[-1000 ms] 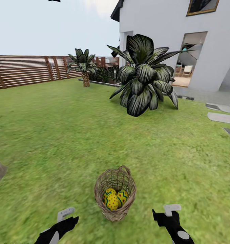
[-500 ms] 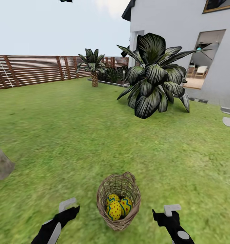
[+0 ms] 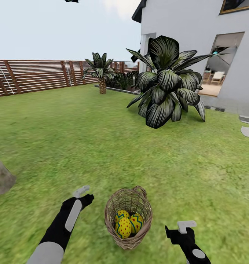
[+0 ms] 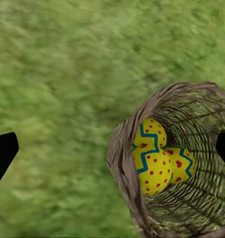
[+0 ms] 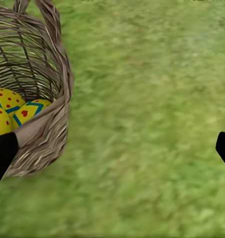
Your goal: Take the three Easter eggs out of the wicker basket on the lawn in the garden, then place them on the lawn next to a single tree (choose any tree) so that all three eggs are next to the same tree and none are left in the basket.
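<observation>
Three yellow eggs lay bunched together inside the wicker basket, which stood on the lawn between the two hands. The left hand hung just beside the basket; in the left wrist view its fingers stood wide apart, holding nothing. The right hand sat near the basket's other side, likewise spread wide and empty. A grey-brown rock sat at the lawn's left edge.
</observation>
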